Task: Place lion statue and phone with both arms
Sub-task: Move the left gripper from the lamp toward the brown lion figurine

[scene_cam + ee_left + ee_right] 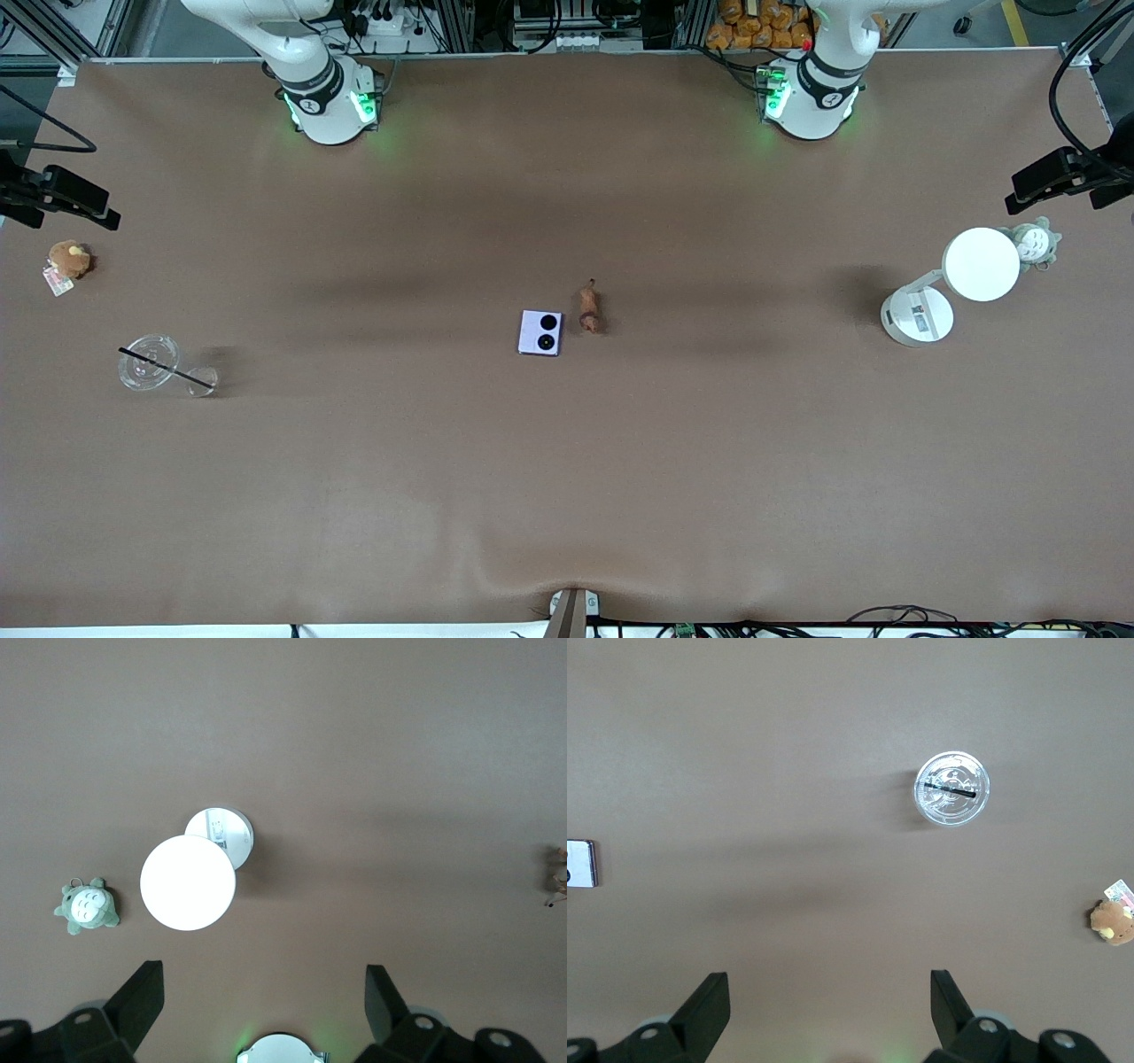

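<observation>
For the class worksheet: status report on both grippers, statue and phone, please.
Left gripper and right gripper open, empty, waiting high over table. Tiny orange-brown lion statue beside pale lavender folded phone, mid-table, untouched. Nothing in the way.

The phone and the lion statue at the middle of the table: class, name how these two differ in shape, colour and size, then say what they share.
The phone is flat, squarish and pale lavender with two black circles; the lion statue is narrow, elongated and orange-brown. The phone covers more of the table than the lion statue. The phone lies slightly nearer the front camera than the lion statue. Both rest side by side on the brown table, not touching and not held by any gripper.
</observation>
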### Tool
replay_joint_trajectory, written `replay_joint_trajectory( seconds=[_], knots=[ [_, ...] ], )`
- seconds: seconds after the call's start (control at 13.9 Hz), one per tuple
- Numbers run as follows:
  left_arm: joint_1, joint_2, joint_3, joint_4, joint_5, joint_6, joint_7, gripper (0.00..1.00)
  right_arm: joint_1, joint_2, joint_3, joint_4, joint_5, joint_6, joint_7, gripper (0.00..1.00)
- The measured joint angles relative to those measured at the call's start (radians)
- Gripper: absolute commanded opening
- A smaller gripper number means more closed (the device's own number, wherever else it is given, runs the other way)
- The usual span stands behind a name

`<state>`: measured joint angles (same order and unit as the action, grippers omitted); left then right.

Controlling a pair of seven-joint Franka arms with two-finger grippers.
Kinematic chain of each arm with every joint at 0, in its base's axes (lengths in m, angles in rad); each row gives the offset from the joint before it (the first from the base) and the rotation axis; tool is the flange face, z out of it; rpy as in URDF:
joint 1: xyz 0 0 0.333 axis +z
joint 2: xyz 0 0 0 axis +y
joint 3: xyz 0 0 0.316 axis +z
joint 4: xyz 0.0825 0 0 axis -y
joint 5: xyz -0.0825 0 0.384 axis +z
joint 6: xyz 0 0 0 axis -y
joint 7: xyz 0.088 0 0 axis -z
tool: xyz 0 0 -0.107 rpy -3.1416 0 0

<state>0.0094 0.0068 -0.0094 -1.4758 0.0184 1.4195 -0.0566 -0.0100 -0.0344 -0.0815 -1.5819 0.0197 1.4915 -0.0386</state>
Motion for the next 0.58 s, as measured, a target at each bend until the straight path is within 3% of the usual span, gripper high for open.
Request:
replay_joint_trajectory(
  seconds=[0.58],
  knots=[
    [0.003, 0.028, 0.004, -0.001, 0.000, -0.008, 0.000, 1.00, 0.000, 0.000, 0.001, 0.000, 0.000, 0.000, 0.000, 1.00]
  ],
)
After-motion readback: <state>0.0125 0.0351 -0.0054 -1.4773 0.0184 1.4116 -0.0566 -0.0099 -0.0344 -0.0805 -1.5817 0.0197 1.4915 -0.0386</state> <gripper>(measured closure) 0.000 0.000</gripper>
